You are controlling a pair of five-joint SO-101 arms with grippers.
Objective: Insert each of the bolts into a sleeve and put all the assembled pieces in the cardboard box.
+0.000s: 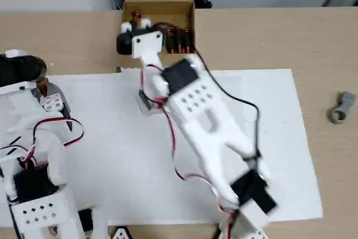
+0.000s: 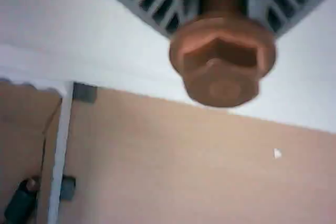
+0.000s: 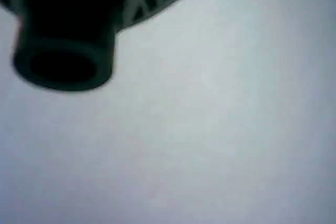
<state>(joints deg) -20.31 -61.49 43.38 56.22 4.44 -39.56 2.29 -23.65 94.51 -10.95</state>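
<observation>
Looked pretty far along: the cardboard box (image 1: 159,5) already had several copper-and-black assembled pieces (image 1: 178,40) in it. One pair wasn't joined yet, I'd say. The left tool (image 1: 50,94) was clamped on a copper bolt (image 2: 221,61), with that arm folded up at the left edge of the white mat (image 1: 112,155). The right arm stretched across the mat, its tool (image 1: 137,29) up by the box and gripping a black sleeve (image 3: 63,61). So mating those two and boxing them was left.
</observation>
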